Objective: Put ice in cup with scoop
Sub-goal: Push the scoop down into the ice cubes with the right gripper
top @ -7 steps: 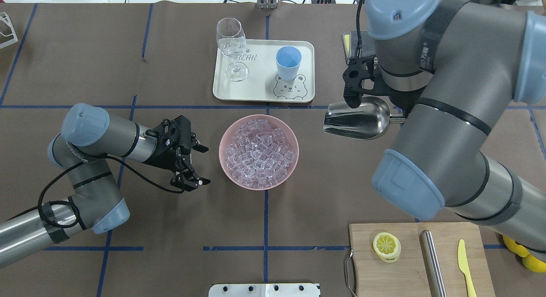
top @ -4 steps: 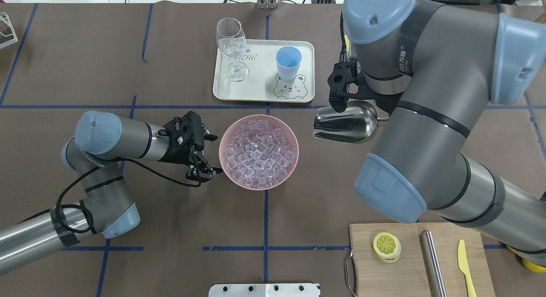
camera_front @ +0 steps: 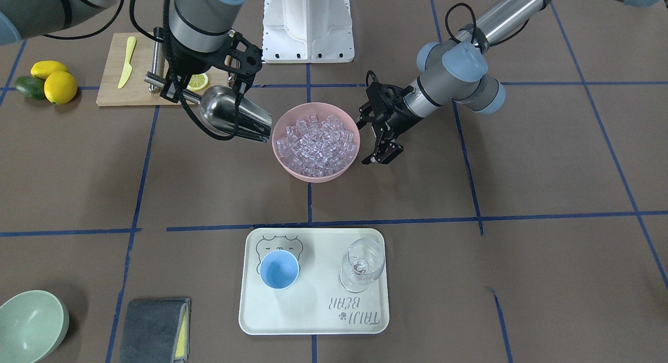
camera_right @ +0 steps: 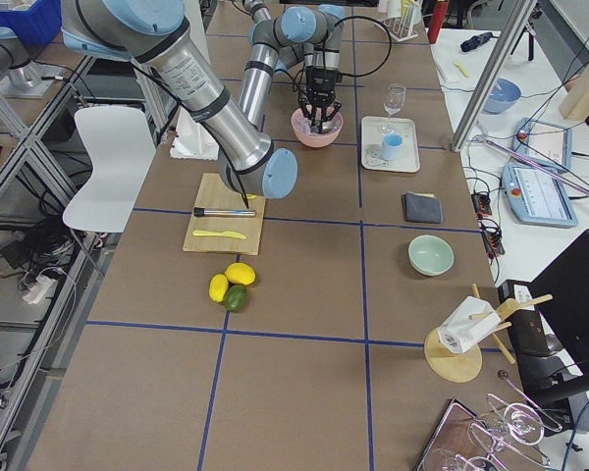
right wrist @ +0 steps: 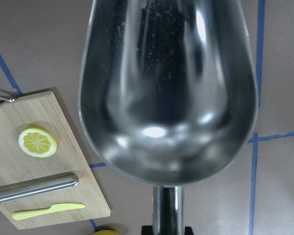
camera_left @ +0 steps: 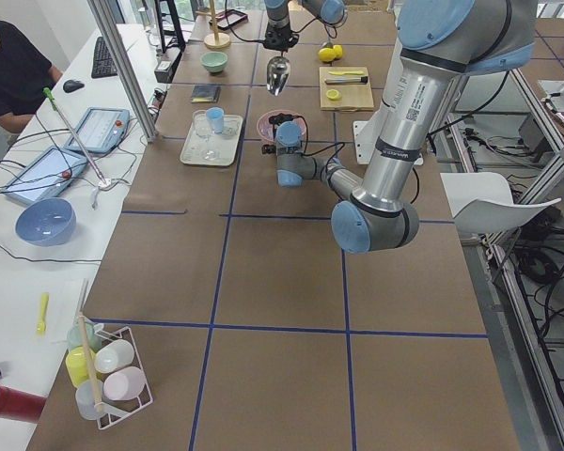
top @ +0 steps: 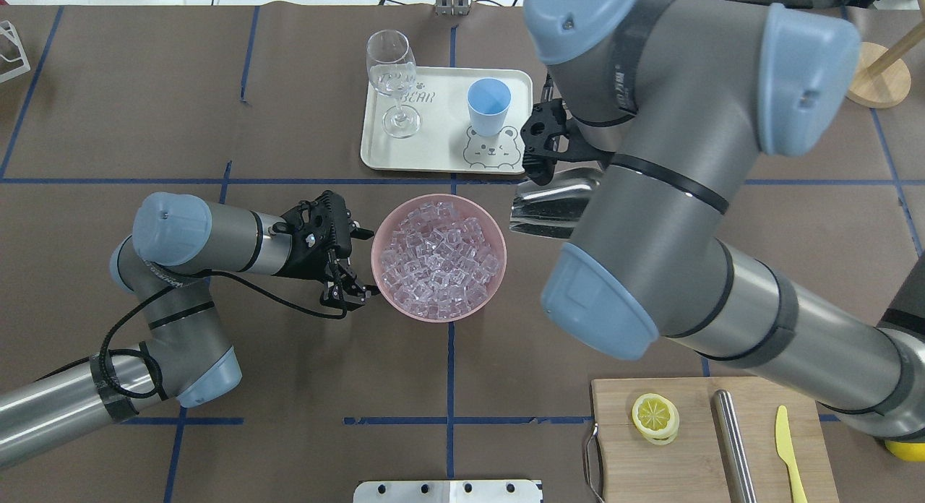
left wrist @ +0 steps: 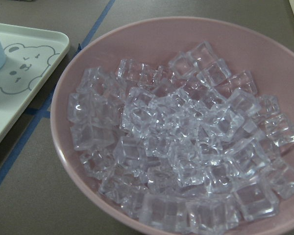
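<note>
Closer now, the empty scoop (top: 549, 203) hangs just beside the pink bowl (camera_front: 313, 176) of ice (top: 441, 261), its handle pinched by the right gripper (camera_front: 171, 90). The left gripper (top: 359, 264), fingers spread, sits at the bowl's opposite side. The cup (top: 488, 105) stands on the tray (top: 441, 138).

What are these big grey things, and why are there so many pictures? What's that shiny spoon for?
They are two robot arms at a table. The pictures come from cameras above, across, at both ends and on each wrist. The right gripper holds the scoop, empty, beside a pink bowl heaped with ice. The left gripper is open at the bowl's other side. The blue cup waits on a tray next to a wine glass. A cutting board holds a lemon slice.
</note>
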Robot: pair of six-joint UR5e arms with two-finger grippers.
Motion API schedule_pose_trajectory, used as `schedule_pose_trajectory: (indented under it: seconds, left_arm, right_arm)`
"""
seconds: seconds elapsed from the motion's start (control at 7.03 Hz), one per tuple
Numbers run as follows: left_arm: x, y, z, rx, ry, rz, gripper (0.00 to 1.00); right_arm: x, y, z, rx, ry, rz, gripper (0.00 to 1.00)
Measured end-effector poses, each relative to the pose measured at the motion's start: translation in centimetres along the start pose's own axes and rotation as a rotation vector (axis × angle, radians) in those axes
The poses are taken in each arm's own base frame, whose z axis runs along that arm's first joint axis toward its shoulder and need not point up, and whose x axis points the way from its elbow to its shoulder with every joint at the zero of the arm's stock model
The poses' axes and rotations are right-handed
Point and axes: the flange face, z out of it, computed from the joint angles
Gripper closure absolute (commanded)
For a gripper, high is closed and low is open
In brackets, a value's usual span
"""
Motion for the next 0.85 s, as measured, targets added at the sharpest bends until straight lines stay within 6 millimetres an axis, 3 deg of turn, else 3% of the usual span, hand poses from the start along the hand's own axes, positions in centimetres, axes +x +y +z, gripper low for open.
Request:
schedule_pose_trajectory:
  seconds: [0.43, 0.57, 0.85]
  left_arm:
    - [0.3, 0.3, 0.3, 0.001, 0.007, 0.0, 0.0]
    - [0.4, 0.4, 0.3, 0.005, 0.009, 0.002, 0.0]
    - [0.5, 0.4, 0.3, 0.012, 0.01, 0.005, 0.0]
  right_arm:
    - [-0.8, -7.3, -1.2, -0.159, -0.011, -0.053, 1.0]
    - [-1.5, -8.9, -1.2, -0.199, -0.014, -0.074, 1.0]
    - [-2.1, -10.2, -0.6, -0.239, -0.012, -0.093, 1.0]
